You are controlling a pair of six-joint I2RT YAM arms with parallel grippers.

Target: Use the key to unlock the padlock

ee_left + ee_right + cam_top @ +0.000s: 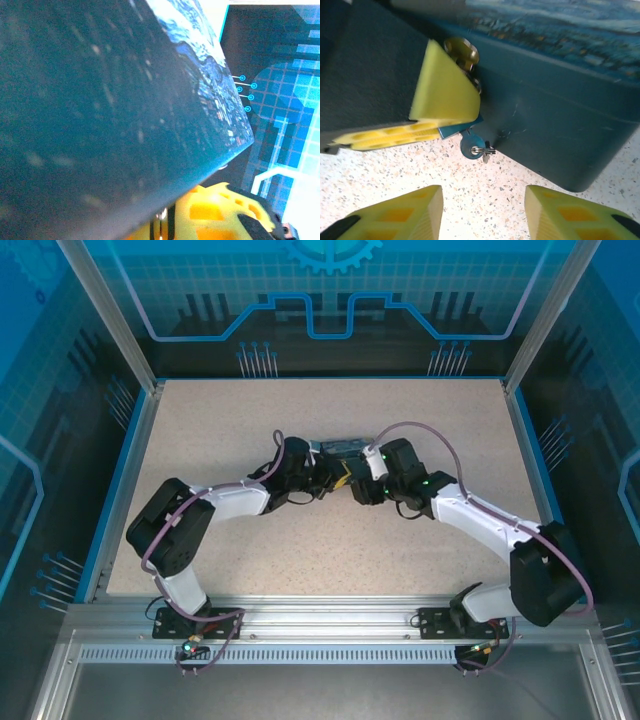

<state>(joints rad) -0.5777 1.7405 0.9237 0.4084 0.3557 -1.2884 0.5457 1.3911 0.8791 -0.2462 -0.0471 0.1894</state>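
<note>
The box (345,448) lies at mid-table between both arms. It is a chunky dark block (560,100) with a blue swirl face, and it looms close in the left wrist view (100,100). My left gripper (328,478) presses against its side, yellow fingers (445,95) shut on the small blue padlock, in it a thin blue-headed key (471,146) whose round end and metal ring stick out below them. A brass round part (462,52) shows just behind that finger on the box's side. My right gripper (482,210) hovers over bare table near the key, jaws apart with nothing between them.
The speckled tabletop (200,440) is bounded by a blue rim and aluminium posts (110,315) at the back corners. A metal rail (320,625) runs along the near edge at the arm bases. Both arms crowd the centre.
</note>
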